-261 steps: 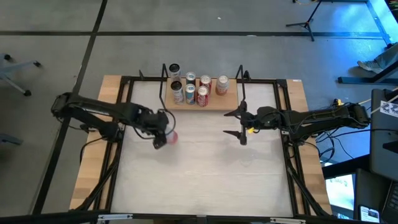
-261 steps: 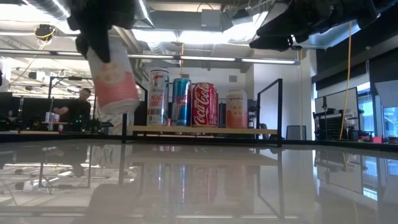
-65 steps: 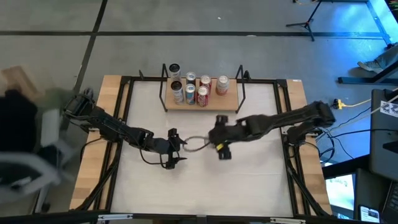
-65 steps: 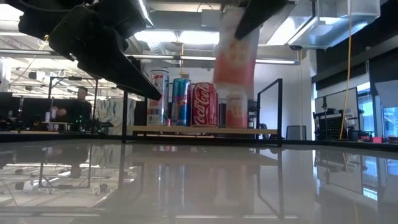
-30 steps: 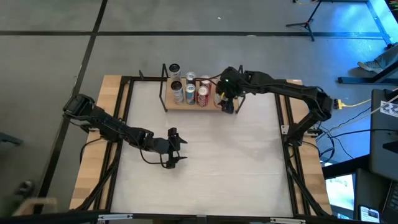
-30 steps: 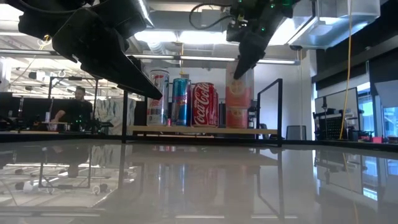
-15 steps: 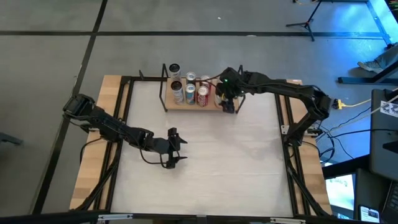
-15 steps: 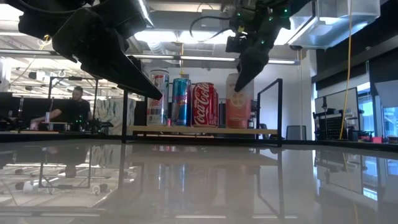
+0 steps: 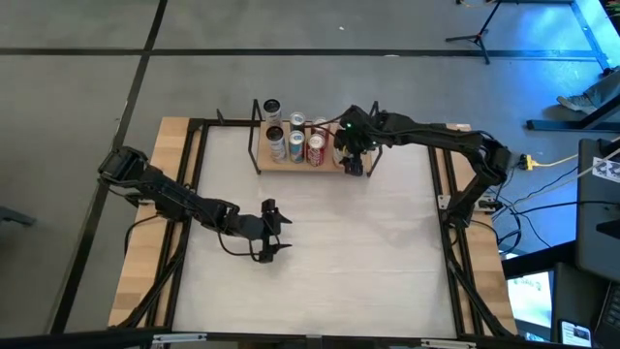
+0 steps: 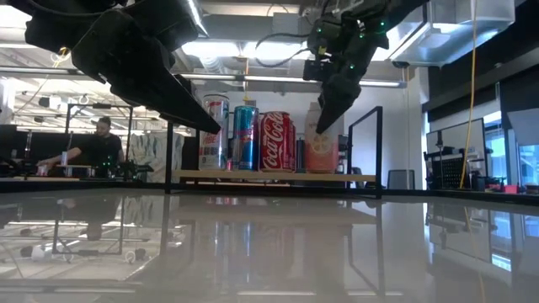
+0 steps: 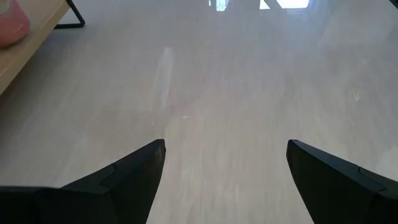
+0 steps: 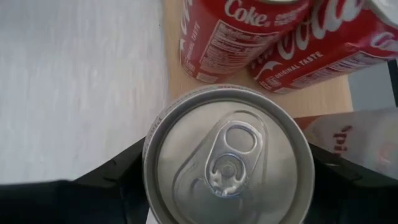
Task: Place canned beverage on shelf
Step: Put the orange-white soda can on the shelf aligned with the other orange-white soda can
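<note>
Now my right gripper (image 12: pixel 227 186) grips the pink can (image 10: pixel 320 143) between its jaws, standing it on the shelf (image 9: pixel 325 162) beside the red cola cans (image 12: pixel 249 31); placing step, next I should release and lift clear, left gripper (image 9: pixel 271 231) idle, open.
</note>
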